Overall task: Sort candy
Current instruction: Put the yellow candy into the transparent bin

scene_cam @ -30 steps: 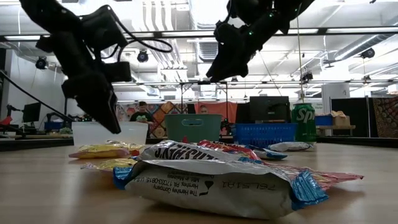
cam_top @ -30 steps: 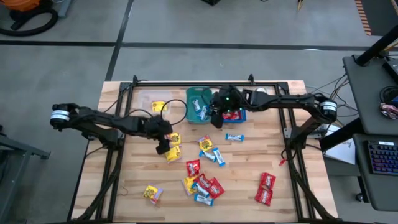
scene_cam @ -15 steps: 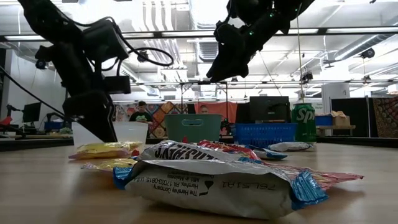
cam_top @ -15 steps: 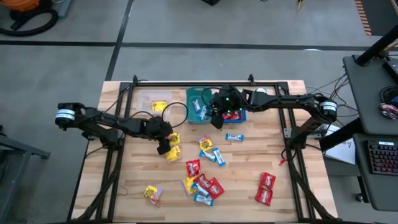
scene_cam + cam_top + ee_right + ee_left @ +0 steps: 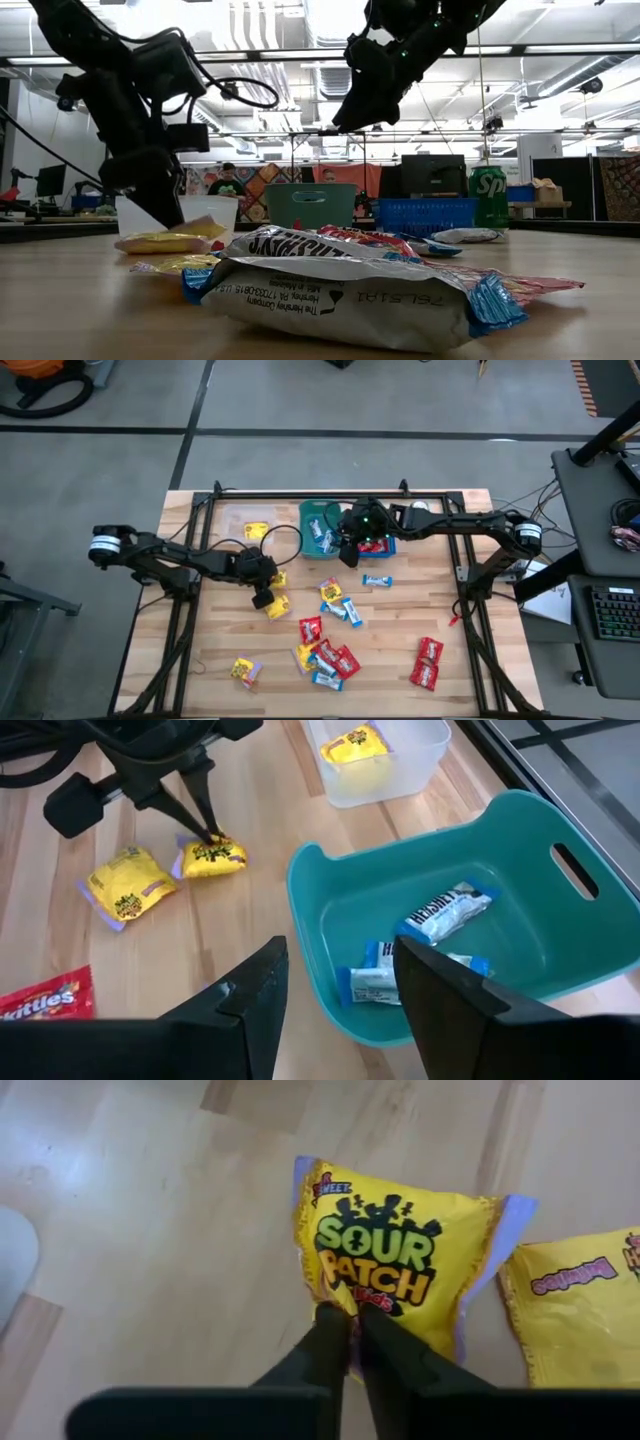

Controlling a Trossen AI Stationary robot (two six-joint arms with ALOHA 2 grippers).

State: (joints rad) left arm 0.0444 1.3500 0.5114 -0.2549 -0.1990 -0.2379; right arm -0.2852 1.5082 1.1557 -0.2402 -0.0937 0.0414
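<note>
- High view — left gripper (image 5: 264, 598) low over a yellow candy (image 5: 277, 604) near the clear bin (image 5: 237, 523).
- Left wrist view — fingers pinched shut on the yellow candy's (image 5: 392, 1270) edge.
- Right wrist view — right gripper (image 5: 335, 982) part open, empty, above the teal bin (image 5: 500, 850).

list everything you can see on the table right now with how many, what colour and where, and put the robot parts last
Sour Patch packet: one, yellow, pinched by the left gripper.
Other yellow packets: five; one beside it, one in the clear bin, three loose.
Teal bin: one, holding Hershey's bars, three visible.
Blue basket: one, beside the teal bin.
Red Skittles packets: several, table centre and right.
Green can: one, far side.
Left gripper: shut on the packet.
Right gripper: open, above the teal bin.
</note>
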